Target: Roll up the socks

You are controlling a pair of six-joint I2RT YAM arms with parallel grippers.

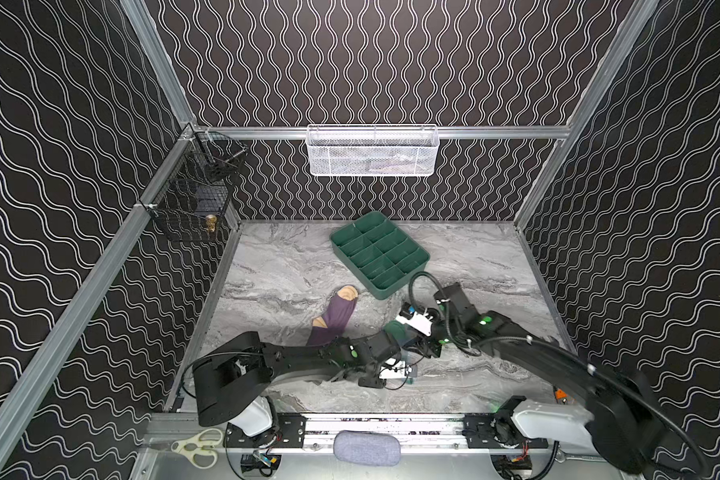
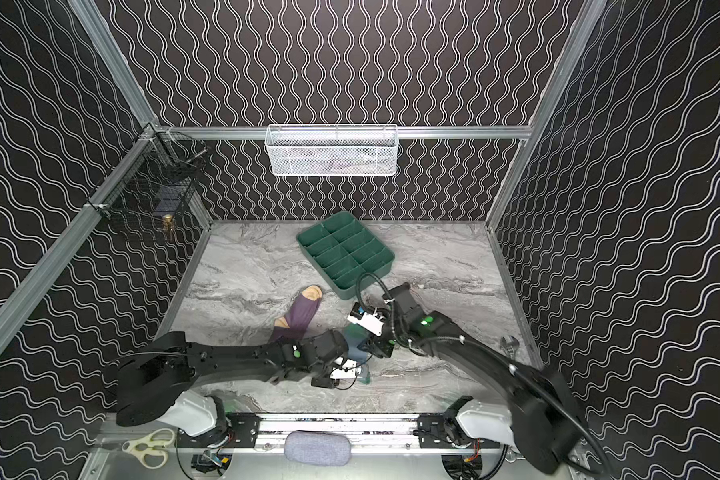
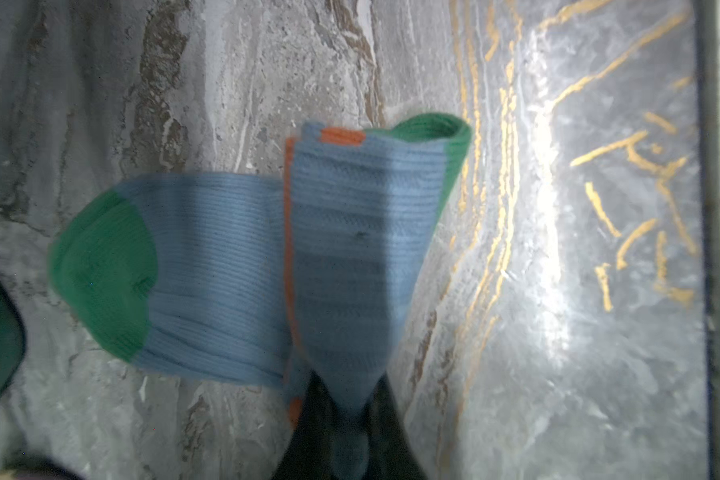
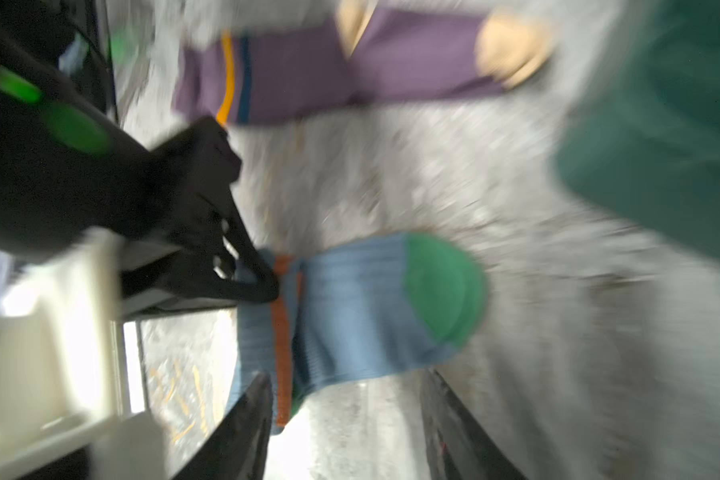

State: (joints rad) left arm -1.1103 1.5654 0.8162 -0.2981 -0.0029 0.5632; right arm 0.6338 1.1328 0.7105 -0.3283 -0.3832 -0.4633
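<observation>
Zero rolls finished | step: starting light blue sock [image 3: 350,249], just in front of green tray [image 1: 379,253], cuff end folded over | left gripper [image 3: 348,411] clamped on that fold | right gripper [image 4: 346,378] jaws parted, empty | purple sock [image 1: 336,318] flat, left of tray's near corner | next: probably re-grip, turn fold toward toe, keeping it tight

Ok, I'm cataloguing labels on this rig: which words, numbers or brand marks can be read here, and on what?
No text is readable.
Gold marks on the table: irregular streaks, no letters made out.
White plate on the left wrist: too small to read.
Light blue sock: colour bands only.
</observation>
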